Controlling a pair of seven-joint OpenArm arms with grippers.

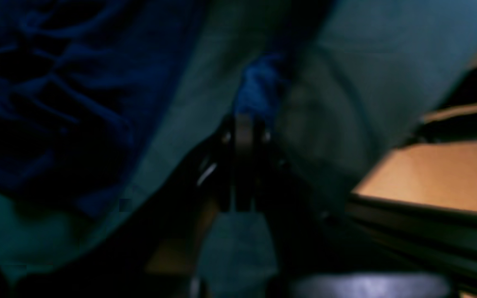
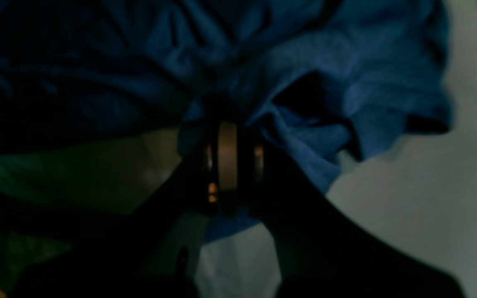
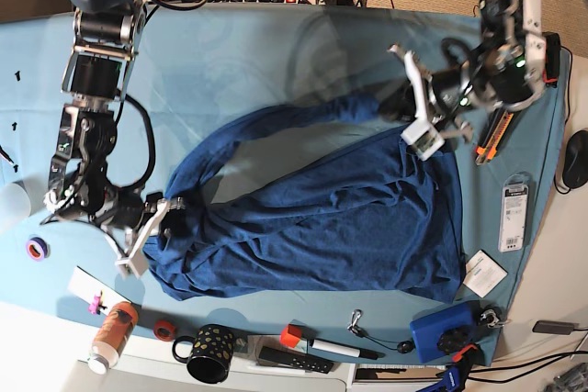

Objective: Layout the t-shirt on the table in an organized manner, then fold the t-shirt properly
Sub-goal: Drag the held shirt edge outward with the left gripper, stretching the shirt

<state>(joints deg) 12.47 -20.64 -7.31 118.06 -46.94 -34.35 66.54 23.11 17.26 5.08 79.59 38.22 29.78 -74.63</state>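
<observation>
Both grippers were clamped on the t-shirt [image 3: 322, 208]: left gripper [image 1: 244, 120] pinched a stretched-out corner, right gripper [image 2: 232, 136] a bunched edge. Shirt lay crumpled mid-table [image 3: 230, 52] (teal cloth underneath).

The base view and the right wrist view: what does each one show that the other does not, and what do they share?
Only the base view shows the whole t-shirt spread crumpled on the table, the left gripper pinching one end, and a black mug at the near edge. Only the right wrist view shows close-up folds of fabric bunched around the jaws. Both show the right gripper shut on the t-shirt.
</observation>
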